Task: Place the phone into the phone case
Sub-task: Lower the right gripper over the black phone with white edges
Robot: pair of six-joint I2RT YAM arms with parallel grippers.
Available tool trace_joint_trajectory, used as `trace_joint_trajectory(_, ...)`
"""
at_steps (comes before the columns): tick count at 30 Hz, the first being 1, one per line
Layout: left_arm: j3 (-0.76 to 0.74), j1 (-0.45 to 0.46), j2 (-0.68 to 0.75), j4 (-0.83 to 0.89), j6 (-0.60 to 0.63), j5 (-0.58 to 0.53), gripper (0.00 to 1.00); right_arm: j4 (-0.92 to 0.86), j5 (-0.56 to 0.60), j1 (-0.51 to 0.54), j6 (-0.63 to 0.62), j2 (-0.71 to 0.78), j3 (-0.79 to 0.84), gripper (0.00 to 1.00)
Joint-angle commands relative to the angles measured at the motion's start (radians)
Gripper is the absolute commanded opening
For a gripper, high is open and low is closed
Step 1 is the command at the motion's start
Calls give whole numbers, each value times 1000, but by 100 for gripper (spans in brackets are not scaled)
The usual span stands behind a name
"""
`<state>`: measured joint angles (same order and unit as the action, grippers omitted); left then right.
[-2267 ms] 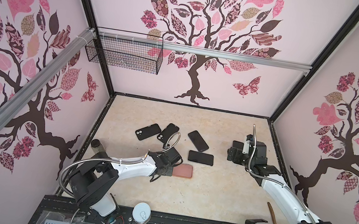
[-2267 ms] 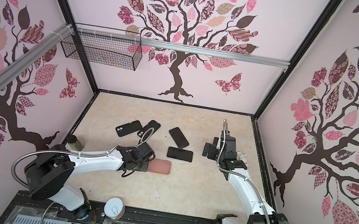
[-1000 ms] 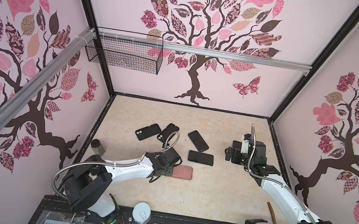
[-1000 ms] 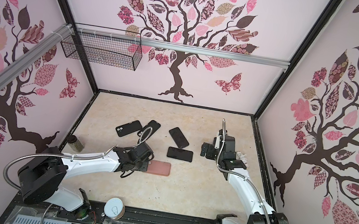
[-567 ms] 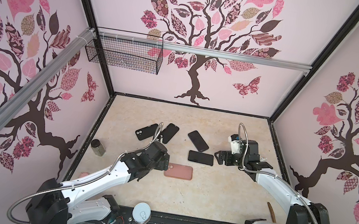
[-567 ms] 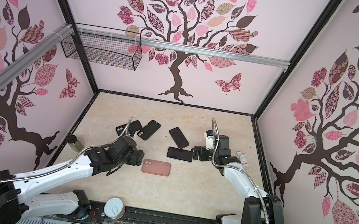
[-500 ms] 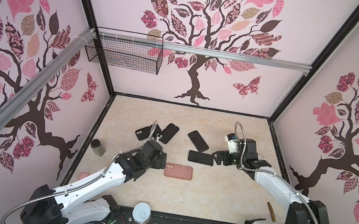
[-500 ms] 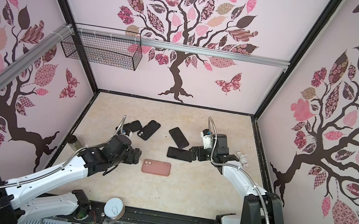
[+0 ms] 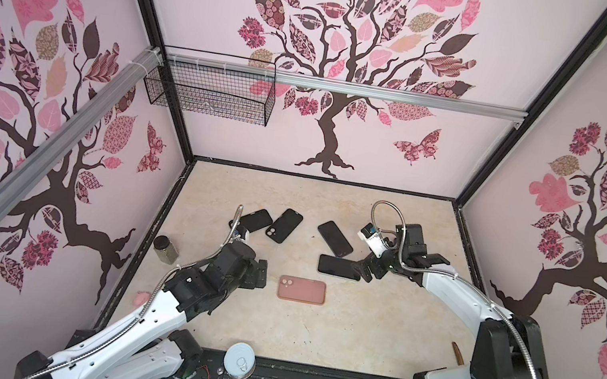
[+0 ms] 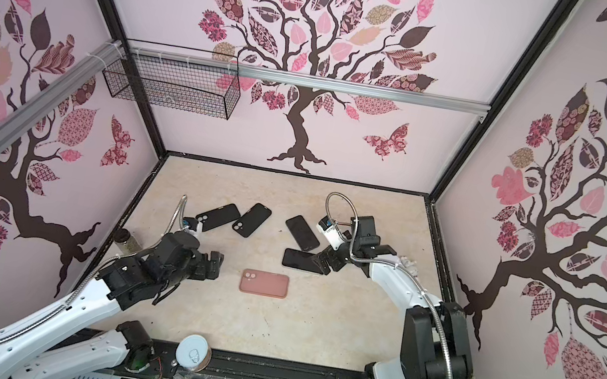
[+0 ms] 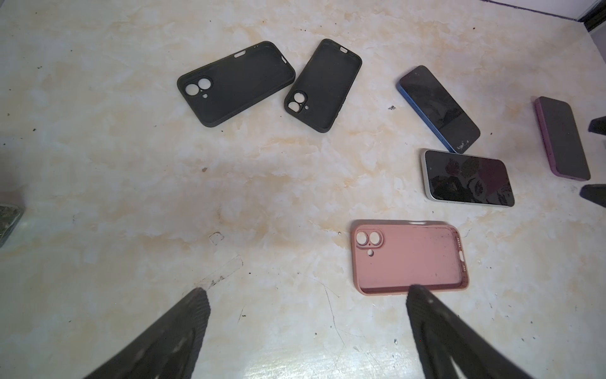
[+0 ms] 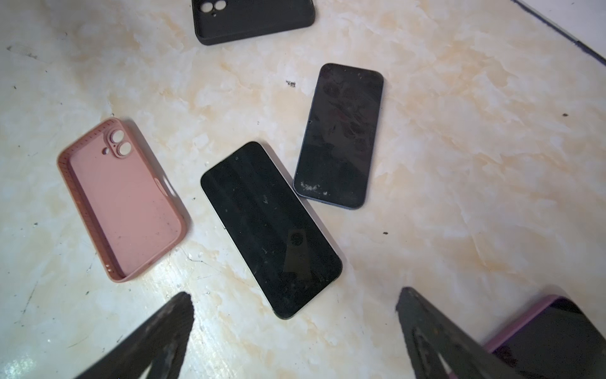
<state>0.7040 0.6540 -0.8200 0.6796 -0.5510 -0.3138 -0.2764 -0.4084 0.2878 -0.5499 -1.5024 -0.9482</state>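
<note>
Across the marbled tabletop (image 9: 310,335), the pink case (image 9: 302,290) lies empty, hollow side up, near the middle. Its long axis runs side to side in both top views, with the camera hole toward the left arm. The white-rimmed phone (image 9: 339,267) lies screen up just behind it, nearly parallel to it and apart from it. A blue phone (image 9: 335,238), two black cases (image 9: 256,221) and a purple-cased phone (image 12: 541,341) lie around them.

The left tool (image 9: 259,273) has its fingers spread and holds nothing, near the case's camera end. The right tool (image 9: 361,270), also spread and empty, sits at the phone's short end. The phone stretches away from it at a slant, so the right arm is nearer. It probably needs a slight wrist turn to span the phone's width.

No brand or writing can be read.
</note>
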Motion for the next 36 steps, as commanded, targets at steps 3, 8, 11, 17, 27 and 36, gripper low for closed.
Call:
trace_joint_trajectory(3, 12, -3, 52, 53, -23, -15, 97, -111, -19, 16, -114, -126, -90, 100)
trace_joint_trajectory(8, 9, -4, 61, 57, -29, -7, 97, -103, 31, 36, -122, -188, -112, 100)
trace_joint_trajectory(11, 11, -4, 60, 61, -30, -7, 97, -70, 59, 55, -132, -217, -106, 100)
trace_joint_trajectory(17, 7, -4, 68, 61, -43, -7, 97, -51, 100, 77, -148, -282, -125, 100)
trace_joint_trajectory(27, 0, -4, 98, 62, -47, -18, 97, -39, 131, 93, -167, -327, -145, 100)
trace_joint_trajectory(36, 0, -4, 110, 75, -48, -21, 97, -62, 146, 128, -191, -372, -167, 100)
